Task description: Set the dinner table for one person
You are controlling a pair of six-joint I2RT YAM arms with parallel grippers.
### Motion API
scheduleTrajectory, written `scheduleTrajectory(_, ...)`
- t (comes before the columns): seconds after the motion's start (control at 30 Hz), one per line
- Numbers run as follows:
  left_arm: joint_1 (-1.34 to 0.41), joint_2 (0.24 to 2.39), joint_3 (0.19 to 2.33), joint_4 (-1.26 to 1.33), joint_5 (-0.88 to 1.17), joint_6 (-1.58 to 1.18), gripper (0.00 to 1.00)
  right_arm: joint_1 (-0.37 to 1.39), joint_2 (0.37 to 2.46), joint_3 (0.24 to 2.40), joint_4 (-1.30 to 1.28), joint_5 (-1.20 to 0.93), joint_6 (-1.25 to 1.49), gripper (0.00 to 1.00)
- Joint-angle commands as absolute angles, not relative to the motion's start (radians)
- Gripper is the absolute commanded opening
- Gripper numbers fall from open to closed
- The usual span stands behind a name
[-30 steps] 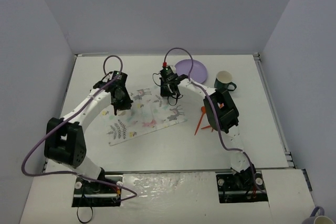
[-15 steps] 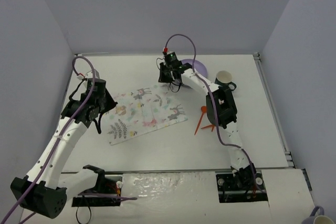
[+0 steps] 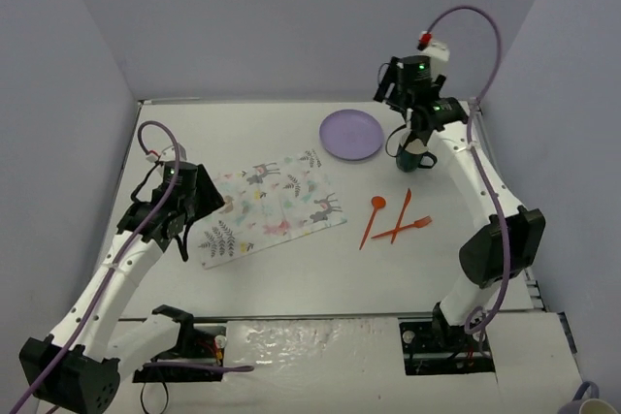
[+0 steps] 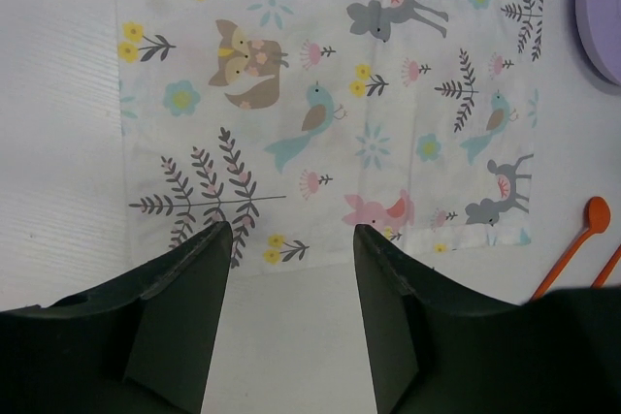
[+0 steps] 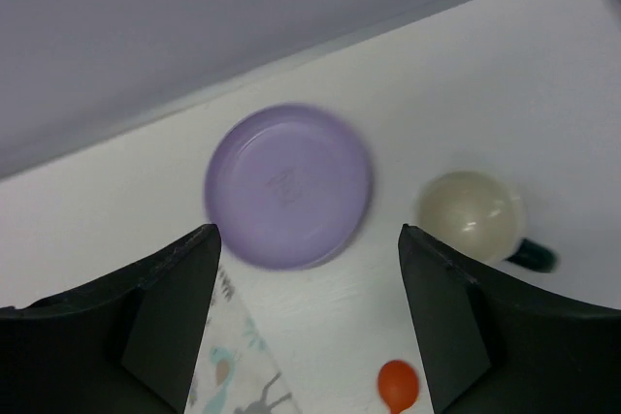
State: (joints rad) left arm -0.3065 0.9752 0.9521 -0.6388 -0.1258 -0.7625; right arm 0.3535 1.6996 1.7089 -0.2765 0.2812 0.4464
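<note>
Over the placemat, the left gripper hangs with jaws apart. The right gripper gapes too, above the purple plate.

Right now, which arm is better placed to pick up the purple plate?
Right, probably. The right claw hangs open near the purple plate, which sits centred in its wrist view. The left claw is at the placemat's edge, farther away.

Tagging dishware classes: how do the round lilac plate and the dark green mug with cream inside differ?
The lilac plate is one colour; the green mug is dark outside, cream inside. The plate is wide and shallow, the mug narrower and deeper. Only the mug has a handle. Both sit on the white tabletop, off the placemat.
</note>
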Motion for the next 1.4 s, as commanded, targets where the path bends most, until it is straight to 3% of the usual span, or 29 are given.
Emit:
scheduleTrajectory(0.0,-0.315,1.028,0.967,-0.516,-0.069,-0.744,0.50,0.229,1.732,1.684,-0.419,0.379,0.532,0.63)
scheduleTrajectory(0.2,-0.318,1.053,0.961,-0.501,-0.071,-0.733,0.50,0.195,1.694,1.576,-0.438,0.433,0.607,0.46)
scheduleTrajectory(0.43,-0.317,1.077,0.956,-0.489,-0.072,-0.708,0.50,0.166,1.470,1.169,-0.244,0.469,0.714,0.46)
scheduleTrajectory(0.6,-0.318,1.100,0.956,-0.474,-0.049,-0.701,0.50,0.091,1.478,1.169,-0.252,0.393,0.722,0.47)
scheduleTrajectory(0.77,-0.318,1.106,0.951,-0.463,-0.049,-0.707,0.50,0.059,1.503,1.147,-0.240,0.434,0.742,0.40)
scheduleTrajectory(0.97,-0.318,1.104,0.944,-0.463,-0.051,-0.704,0.50,-0.069,1.548,1.036,-0.081,0.168,0.750,0.38)
scheduleTrajectory(1.37,-0.318,1.131,0.942,-0.462,-0.063,-0.699,0.50,-0.174,1.628,0.946,0.090,-0.087,0.831,0.37)
